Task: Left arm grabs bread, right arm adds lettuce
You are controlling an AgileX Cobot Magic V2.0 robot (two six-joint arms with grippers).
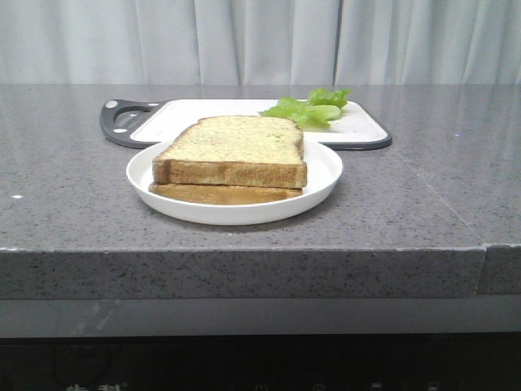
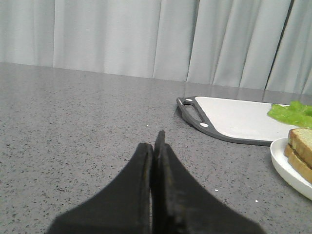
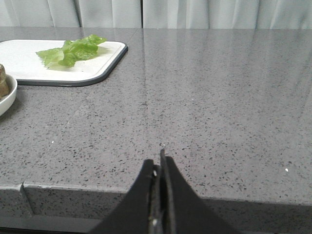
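Note:
The thick bread (image 1: 236,151) lies on top of a thinner slice (image 1: 220,194) on a white plate (image 1: 321,186) at the table's middle; its edge shows in the left wrist view (image 2: 302,142). The lettuce (image 1: 313,108) lies on a white cutting board (image 1: 203,110) behind the plate, and shows in the left wrist view (image 2: 292,113) and the right wrist view (image 3: 73,50). My left gripper (image 2: 155,144) is shut and empty over bare table, left of the board. My right gripper (image 3: 160,163) is shut and empty near the table's front edge, right of the board. Neither arm shows in the front view.
The cutting board (image 2: 234,119) has a dark grey rim and handle on its left end. The grey speckled table (image 1: 423,204) drops off at its front edge (image 3: 97,192). White curtains (image 1: 260,41) hang behind the table.

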